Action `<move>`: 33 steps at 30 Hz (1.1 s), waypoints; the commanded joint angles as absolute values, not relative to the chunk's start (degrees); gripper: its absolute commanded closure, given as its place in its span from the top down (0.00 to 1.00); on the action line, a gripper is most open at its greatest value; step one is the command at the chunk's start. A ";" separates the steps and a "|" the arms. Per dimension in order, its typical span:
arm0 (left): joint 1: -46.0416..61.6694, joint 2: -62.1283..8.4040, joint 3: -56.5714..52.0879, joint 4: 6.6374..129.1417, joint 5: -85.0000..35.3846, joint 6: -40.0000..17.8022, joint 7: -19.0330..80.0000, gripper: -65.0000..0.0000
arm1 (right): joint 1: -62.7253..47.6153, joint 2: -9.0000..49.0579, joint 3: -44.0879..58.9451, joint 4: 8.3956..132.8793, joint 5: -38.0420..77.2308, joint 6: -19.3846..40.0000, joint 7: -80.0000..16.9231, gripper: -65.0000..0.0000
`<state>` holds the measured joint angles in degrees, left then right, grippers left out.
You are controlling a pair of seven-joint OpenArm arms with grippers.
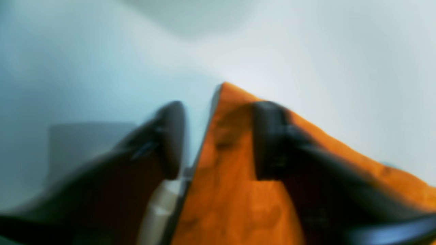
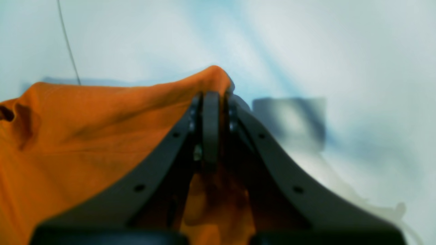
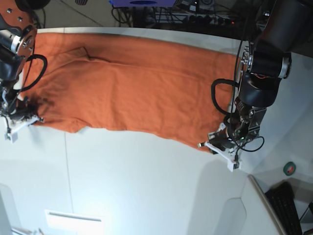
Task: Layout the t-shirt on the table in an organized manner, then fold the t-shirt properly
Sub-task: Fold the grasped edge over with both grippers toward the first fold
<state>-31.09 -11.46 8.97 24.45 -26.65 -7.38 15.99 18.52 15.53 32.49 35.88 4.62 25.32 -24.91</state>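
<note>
T-shirt (image 3: 132,83) fabric is lying spread across the table (image 3: 146,186). Right gripper (image 2: 211,98) is pinching its raised corner tightly. Left gripper (image 1: 218,136) is straddling the opposite corner, fingers (image 1: 269,139) partly apart.

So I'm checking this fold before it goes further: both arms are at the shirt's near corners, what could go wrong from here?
1. The left tool has one finger on the orange t-shirt corner and one beside it, jaws apart, so a lift now could leave that corner behind.
2. The right tool is shut on its corner, so one side may rise alone and skew the fold.
3. The far hem lies near the white table edge and might slide off.
</note>
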 commanded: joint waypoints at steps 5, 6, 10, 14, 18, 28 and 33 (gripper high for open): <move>-31.78 -11.38 8.92 24.22 -26.68 -7.43 16.92 0.00 | 19.21 16.04 32.22 36.00 4.00 25.45 -26.07 0.00; -31.78 -11.38 8.84 24.22 -26.68 -7.43 16.92 0.00 | 19.21 16.13 32.22 36.00 4.00 25.45 -26.07 0.00; -31.96 -11.65 8.57 24.48 -26.68 -7.43 16.84 0.00 | 19.12 16.04 32.22 38.02 4.00 25.45 -24.66 0.00; -32.22 -11.74 8.48 25.71 -26.68 -7.43 17.10 0.00 | 18.42 15.96 32.40 40.84 4.00 25.45 -23.16 0.00; -30.73 -11.82 8.48 30.81 -26.77 -7.43 17.36 0.00 | 17.54 15.96 32.57 44.62 4.00 25.45 -23.16 0.00; -24.13 -11.82 1.36 45.93 -26.77 -7.43 26.15 0.00 | 12.53 15.87 32.48 54.99 4.00 25.45 -23.16 0.00; -18.33 -11.91 -2.07 57.36 -26.77 -7.43 31.34 0.00 | 10.77 15.78 32.40 58.07 4.00 25.54 -23.16 0.00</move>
